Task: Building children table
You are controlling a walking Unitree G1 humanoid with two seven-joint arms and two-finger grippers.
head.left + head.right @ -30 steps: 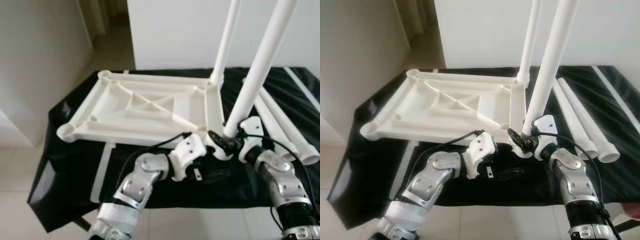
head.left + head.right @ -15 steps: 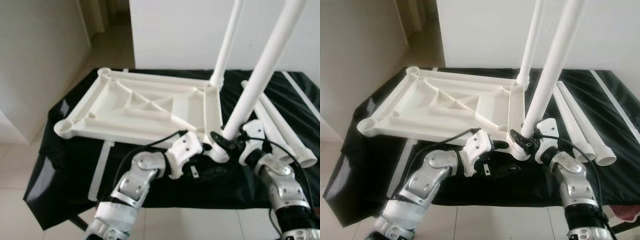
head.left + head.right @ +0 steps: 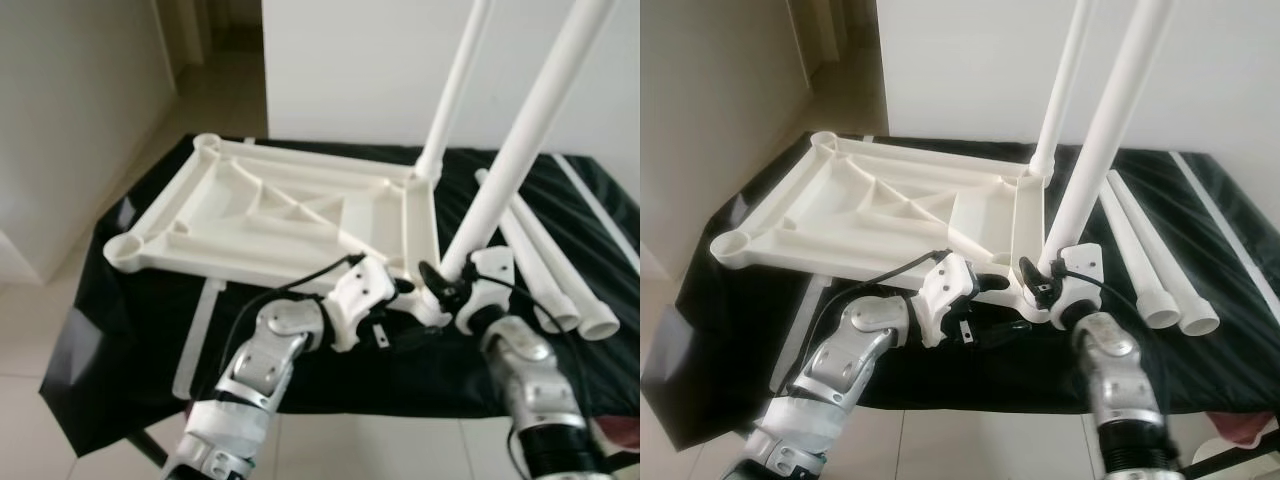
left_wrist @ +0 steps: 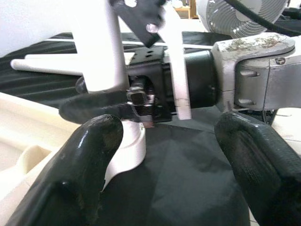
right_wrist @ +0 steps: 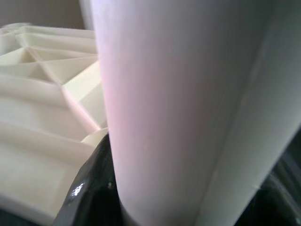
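Observation:
The white tabletop [image 3: 270, 215] lies upside down on a black cloth. One white leg [image 3: 455, 90] stands upright in its far right corner. A second leg [image 3: 510, 150] stands in the near right corner socket [image 4: 127, 146], and my right gripper [image 3: 445, 282] is shut on its base. In the right wrist view that leg [image 5: 178, 108] sits between the black fingers [image 5: 94, 188]. My left gripper [image 4: 169, 165] is open just beside the same corner, nothing between its fingers [image 4: 89, 155]. It faces the right wrist [image 4: 254, 70].
Two loose white legs [image 3: 545, 260] lie on the cloth to the right of the tabletop. A white strip [image 3: 200, 335] lies on the black cloth [image 3: 120, 330] near the front left. A white wall stands behind, with tiled floor around the table.
The camera has shifted a little. Both grippers stay at the near right corner, the right one still shut on the upright leg.

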